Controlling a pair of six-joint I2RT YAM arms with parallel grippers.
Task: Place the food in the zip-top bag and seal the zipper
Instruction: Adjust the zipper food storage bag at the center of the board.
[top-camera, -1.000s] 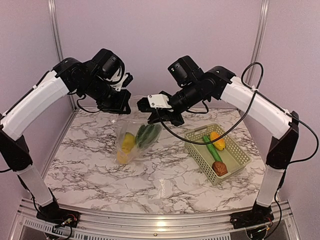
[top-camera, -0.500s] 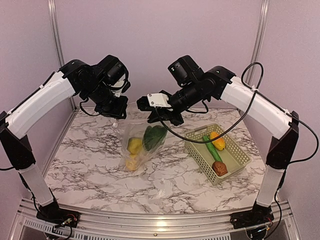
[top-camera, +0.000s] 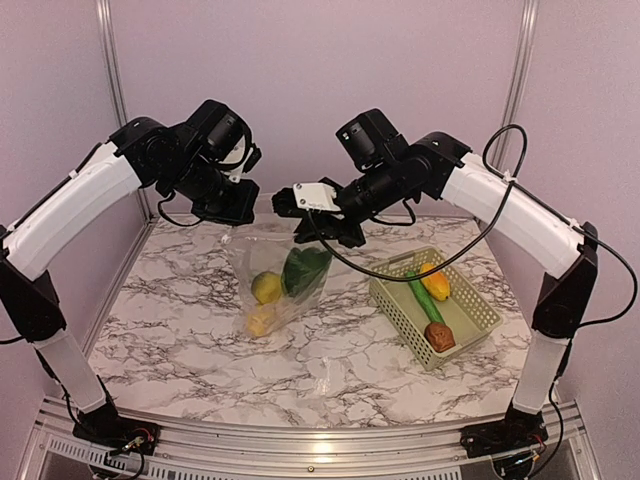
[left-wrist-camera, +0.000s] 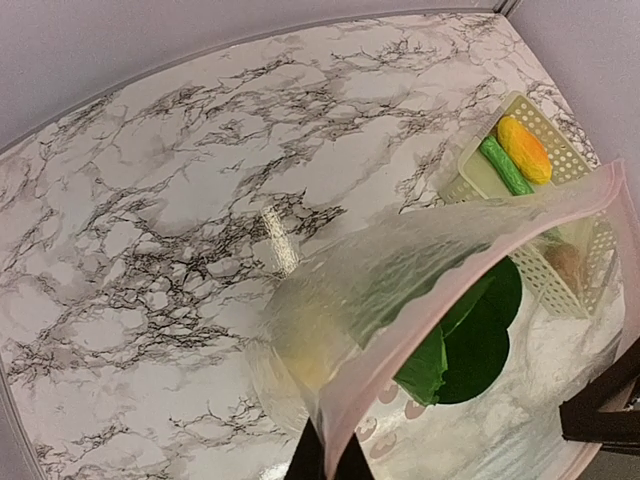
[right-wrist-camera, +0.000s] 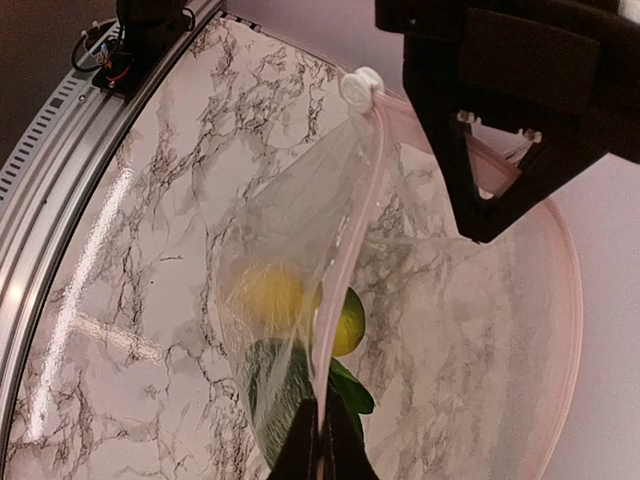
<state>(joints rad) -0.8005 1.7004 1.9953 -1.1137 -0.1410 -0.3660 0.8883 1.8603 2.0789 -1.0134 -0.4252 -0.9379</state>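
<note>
Top external view, from the near edge back: the marble table carries a pale green basket on the right. It holds a brown lump, a long green vegetable and an orange-yellow piece. Left of the basket and a little farther back, the clear bag hangs between the two arms. Inside it are a yellow fruit, a second yellowish piece below it and a dark green leafy piece. The film is almost invisible against the marble, and I cannot tell whether the bag's bottom rests on the table.

On the left wrist camera, the left gripper is cut off by the bottom edge. Its fingers are pressed together on the bag's pinkish rim. The mouth gapes, with the green leaf showing through the opening. The yellow fruit is only a blur behind the film, as is the basket's near corner.

On the right wrist camera, the right gripper is also cropped at the bottom and pinches the zip strip. The strip runs up to a whitish slider just beside the other arm's black fingers. Farther back, the other lip curves away apart from the strip, so the bag is unsealed.
</note>
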